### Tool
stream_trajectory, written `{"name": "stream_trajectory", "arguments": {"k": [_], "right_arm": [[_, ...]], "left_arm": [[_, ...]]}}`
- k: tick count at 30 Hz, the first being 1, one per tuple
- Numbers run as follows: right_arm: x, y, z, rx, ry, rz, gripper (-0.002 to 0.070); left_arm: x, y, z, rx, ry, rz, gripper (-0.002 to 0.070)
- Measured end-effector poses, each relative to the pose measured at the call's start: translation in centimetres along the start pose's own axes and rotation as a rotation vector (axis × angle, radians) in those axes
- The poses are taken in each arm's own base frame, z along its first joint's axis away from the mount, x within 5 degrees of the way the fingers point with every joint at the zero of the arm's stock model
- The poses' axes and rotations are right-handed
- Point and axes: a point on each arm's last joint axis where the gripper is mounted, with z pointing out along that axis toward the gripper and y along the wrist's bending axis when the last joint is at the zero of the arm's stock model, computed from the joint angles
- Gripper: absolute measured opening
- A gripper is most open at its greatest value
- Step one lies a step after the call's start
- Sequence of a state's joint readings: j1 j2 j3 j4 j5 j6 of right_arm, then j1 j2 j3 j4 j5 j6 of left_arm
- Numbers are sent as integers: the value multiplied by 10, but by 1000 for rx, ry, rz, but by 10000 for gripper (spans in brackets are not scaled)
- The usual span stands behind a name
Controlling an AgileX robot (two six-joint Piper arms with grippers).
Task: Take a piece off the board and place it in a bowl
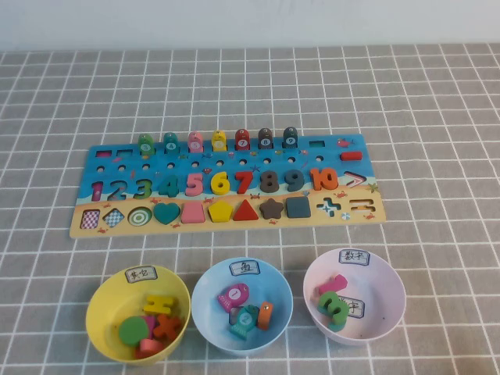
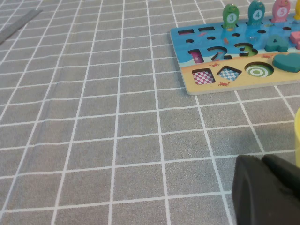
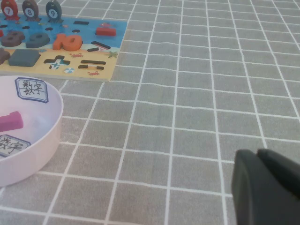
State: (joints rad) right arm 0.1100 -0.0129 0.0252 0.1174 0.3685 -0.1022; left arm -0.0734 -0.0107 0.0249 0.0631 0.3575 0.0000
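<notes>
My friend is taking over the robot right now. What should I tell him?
Left hand: parked low over bare cloth near the yellow bowl, off the board's left end, holding nothing.
Right hand: parked low over bare cloth beside the pink bowl, holding nothing.
The green fish piece stands at the left end of the fish row on the board.
The blue bowl already holds a few pieces.
Left to do: grab the green fish and drop it in the blue bowl.
</notes>
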Motion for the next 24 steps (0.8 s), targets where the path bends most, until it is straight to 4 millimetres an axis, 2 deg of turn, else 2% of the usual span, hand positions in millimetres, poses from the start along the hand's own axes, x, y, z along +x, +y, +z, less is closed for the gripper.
{"name": "stream_trajectory", "arguments": {"k": [24], "right_arm": [[0,0,0,0,0,0,-17]], "left_arm": [[0,1,0,-16,0,42,-6]]}}
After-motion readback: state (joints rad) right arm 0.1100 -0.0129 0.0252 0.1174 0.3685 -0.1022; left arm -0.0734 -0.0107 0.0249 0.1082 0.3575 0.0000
